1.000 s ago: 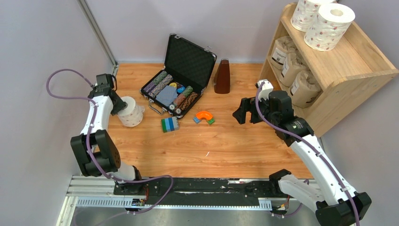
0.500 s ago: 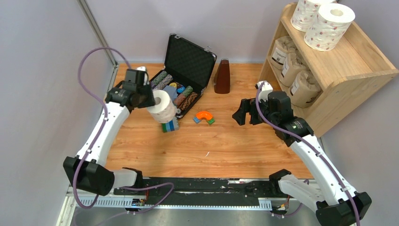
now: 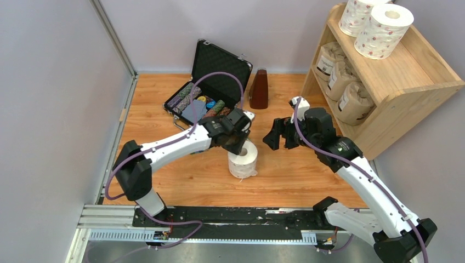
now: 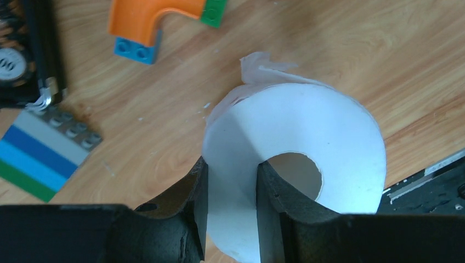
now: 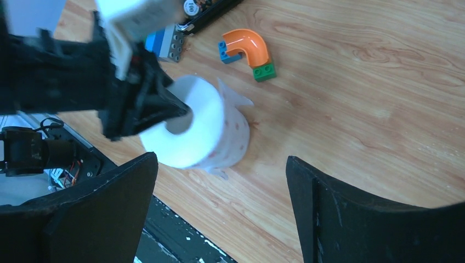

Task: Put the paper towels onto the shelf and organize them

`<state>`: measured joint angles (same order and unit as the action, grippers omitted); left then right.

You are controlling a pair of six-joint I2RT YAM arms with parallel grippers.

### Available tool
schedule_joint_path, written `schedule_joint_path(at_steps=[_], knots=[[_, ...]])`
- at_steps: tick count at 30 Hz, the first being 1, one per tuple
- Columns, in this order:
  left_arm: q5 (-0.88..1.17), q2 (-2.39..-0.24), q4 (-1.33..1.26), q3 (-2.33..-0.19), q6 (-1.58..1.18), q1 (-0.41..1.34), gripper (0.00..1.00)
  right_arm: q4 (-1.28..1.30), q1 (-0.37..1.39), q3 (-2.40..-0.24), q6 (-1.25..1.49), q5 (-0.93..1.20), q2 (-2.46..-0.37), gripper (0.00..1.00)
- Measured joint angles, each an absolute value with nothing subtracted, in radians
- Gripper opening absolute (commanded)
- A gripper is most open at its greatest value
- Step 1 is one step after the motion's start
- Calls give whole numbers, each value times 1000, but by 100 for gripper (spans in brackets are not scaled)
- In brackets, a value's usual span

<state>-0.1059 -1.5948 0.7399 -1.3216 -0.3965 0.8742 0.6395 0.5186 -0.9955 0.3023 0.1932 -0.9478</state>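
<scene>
Holding the one paper roll (image 3: 243,160) not yet on the shelf (image 3: 417,71), the left gripper (image 3: 239,143) offers it mid-table. The right gripper (image 3: 278,134) waits just beside it, spread wide, likely for a handover.

Left wrist: fingers (image 4: 189,197) pinch the roll's wall, one inside the core.

Right wrist: roll upright ahead of the wide fingers (image 5: 351,213), untouched. Table contact: cannot tell.

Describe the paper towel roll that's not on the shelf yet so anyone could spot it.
Start at the wooden table, near the middle of its front edge. There the left gripper pinches one wall of a white red-dotted roll, the only roll off the shelf.
</scene>
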Motion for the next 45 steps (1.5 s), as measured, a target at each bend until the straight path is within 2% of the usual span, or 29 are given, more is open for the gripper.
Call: schedule_joint_path(at_steps=[2,4,6,15,18,20,25,29,36,45], knots=[[-106,-1637,710,-1322,-384,912,18,641,532,-995,312,188,-947,88],[-105,-1667,673,-1320,-370,933,24,645,547,-995,321,180,-945,88],[-104,-1682,636,-1317,-360,941,36,649,557,-993,328,173,-937,88],[-113,-1609,526,-1222,-350,940,76,655,598,-972,326,177,-899,88],[-134,-1515,511,-1179,-356,941,96,656,612,-972,313,181,-900,88],[-169,-1451,498,-1163,-364,941,99,656,622,-972,303,186,-902,88],[-276,-1279,472,-1097,-389,923,100,664,662,-981,273,200,-948,88],[-325,-1153,494,-1033,-426,840,100,675,722,-999,252,197,-1029,88],[-445,-870,633,-933,-495,672,100,699,873,-1078,204,124,-1205,77],[-581,-588,829,-928,-528,619,100,718,958,-1182,182,17,-1417,76]])
